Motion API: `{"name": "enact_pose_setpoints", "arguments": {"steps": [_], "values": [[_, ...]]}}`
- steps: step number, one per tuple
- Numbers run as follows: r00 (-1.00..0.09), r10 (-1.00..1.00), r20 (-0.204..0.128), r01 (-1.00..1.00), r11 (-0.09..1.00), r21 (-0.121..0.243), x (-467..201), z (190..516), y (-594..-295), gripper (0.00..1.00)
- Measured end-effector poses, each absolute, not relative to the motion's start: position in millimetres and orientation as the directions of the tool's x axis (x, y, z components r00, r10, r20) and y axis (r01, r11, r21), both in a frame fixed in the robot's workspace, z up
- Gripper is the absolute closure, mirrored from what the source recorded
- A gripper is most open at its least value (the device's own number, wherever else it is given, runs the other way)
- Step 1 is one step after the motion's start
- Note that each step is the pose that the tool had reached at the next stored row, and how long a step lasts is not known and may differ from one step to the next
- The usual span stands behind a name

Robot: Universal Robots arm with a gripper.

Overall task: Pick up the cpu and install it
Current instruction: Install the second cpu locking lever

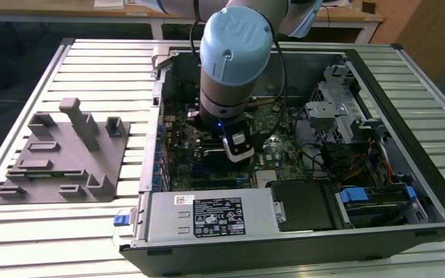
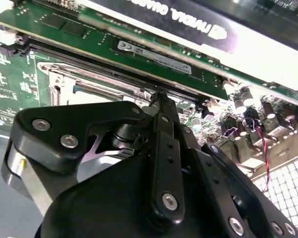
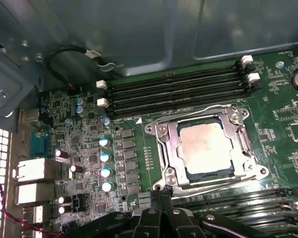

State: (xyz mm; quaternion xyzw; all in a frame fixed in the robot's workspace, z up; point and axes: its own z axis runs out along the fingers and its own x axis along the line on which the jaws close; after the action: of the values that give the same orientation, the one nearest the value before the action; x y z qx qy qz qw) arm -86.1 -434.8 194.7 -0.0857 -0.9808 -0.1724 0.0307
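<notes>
One cpu (image 3: pixel 206 148) seated in the motherboard socket (image 3: pixel 207 148), pincer (image 3: pixel 161 198) drawn together above it.

One arm (image 1: pixel 234 58) reaches down into the open computer case (image 1: pixel 408 229) on the slatted surface (image 1: pixel 37 231). In the first wrist view the silvery chip lies flat inside the metal socket frame, between rows of memory slots (image 3: pixel 174 89). The pincer's fingertips (image 3: pixel 165 197) meet, holding nothing, just beside the frame's edge. A grey plastic tray (image 1: pixel 64 153) sits well apart on the exterior view's left.
</notes>
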Motion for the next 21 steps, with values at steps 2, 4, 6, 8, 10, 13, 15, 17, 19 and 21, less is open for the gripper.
{"name": "enact_pose_setpoints", "arguments": {"steps": [2, 4, 6, 8, 10, 13, 15, 17, 19, 21], "values": [[-0.983, 0.157, 0.09, 0.179, 0.925, 0.335, -86.4, 193.6, -434.8, 0.89], [-0.983, 0.157, 0.091, 0.179, 0.924, 0.338, -86.4, 192.9, -434.7, 0.89], [-0.983, 0.156, 0.092, 0.179, 0.922, 0.344, -86.4, 191.9, -434.6, 0.89], [-0.983, 0.156, 0.092, 0.179, 0.92, 0.349, -86.3, 190.7, -434.4, 0.89], [-0.983, 0.155, 0.093, 0.179, 0.919, 0.352, -86.3, 189.4, -434.0, 0.89], [-0.983, 0.155, 0.094, 0.179, 0.918, 0.355, -86.4, 187.6, -433.5, 0.89], [-0.983, 0.155, 0.094, 0.179, 0.917, 0.358, -86.5, 186.6, -433.3, 0.89], [-0.983, 0.155, 0.094, 0.179, 0.916, 0.36, -86.5, 185.8, -433.2, 0.89], [-0.983, 0.155, 0.094, 0.179, 0.916, 0.36, -86.5, 184.5, -433.1, 0.89], [-0.983, 0.155, 0.094, 0.179, 0.916, 0.359, -86.7, 183.1, -433.2, 0.89]]}}
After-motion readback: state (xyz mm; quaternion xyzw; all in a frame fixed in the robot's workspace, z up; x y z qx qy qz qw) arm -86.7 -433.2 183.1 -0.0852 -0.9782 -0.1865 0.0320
